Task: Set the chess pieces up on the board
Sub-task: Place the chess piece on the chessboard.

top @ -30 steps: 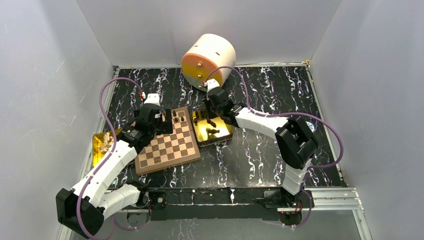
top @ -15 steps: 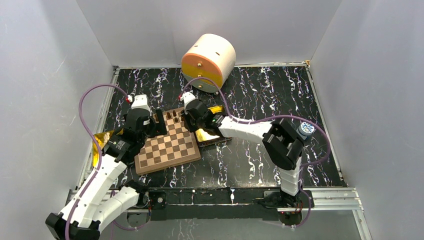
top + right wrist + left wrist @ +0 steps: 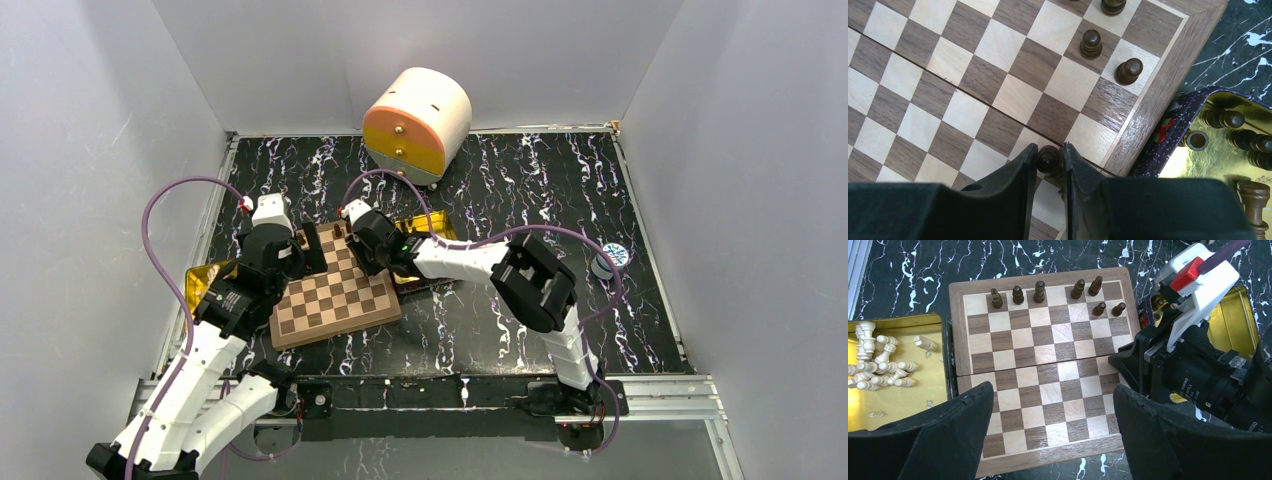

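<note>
Chess pieces (image 3: 1039, 291) and board (image 3: 335, 300) are enclosed by plain white walls (image 3: 450, 40), on a black tabletop (image 3: 520, 190) veined with white marbling. A rounded cream and orange drawer unit (image 3: 417, 122) is set at the far edge. The board lies left of centre, between two gold tins. Pale pieces (image 3: 878, 365) are heaped in the left tin (image 3: 898, 405), and more dark ones (image 3: 1233, 119) lie in the right tin (image 3: 1173, 170). Seven dark figures stand upright on the board's two far rows.

The left gripper (image 3: 1050, 392) is held wide open above the board, with nothing in it. The right gripper (image 3: 1049, 150) is narrowed about the head of one dark pawn (image 3: 1049, 158), near the board's edge by the right tin. Whether the pads press it cannot be told.

Small white lettering (image 3: 1193, 390) is printed on the right arm's black wrist housing, but it cannot be read.
</note>
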Tool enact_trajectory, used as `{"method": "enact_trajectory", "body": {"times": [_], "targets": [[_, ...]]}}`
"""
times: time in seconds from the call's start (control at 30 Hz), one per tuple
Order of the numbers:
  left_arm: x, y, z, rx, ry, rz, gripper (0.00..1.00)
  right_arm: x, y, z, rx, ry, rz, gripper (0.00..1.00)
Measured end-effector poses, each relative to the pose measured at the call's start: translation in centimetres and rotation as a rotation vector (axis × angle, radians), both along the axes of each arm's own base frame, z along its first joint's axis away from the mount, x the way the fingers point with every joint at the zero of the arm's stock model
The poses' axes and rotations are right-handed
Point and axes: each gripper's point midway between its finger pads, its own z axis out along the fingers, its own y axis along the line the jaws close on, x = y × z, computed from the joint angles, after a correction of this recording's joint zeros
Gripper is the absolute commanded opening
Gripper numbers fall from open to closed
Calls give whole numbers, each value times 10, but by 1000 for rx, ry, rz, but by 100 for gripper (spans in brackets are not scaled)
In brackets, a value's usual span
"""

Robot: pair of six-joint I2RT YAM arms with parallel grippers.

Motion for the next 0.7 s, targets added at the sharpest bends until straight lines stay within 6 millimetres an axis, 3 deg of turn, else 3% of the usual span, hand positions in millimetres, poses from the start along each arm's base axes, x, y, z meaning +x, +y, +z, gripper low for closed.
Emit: {"method": "enact_trajectory", "body": {"times": [0.13,0.5,0.7], "targets": [[0,0,0,-5,1,3,86,0,-1,-1,-9,-3,4,42],[0,-2,-2,-9,5,-1,86,-11,-24,14,-29,-52,65,44],[0,-2,-5,-6,15,-4,85,-17,-28,5,-38,-48,133,47]]}}
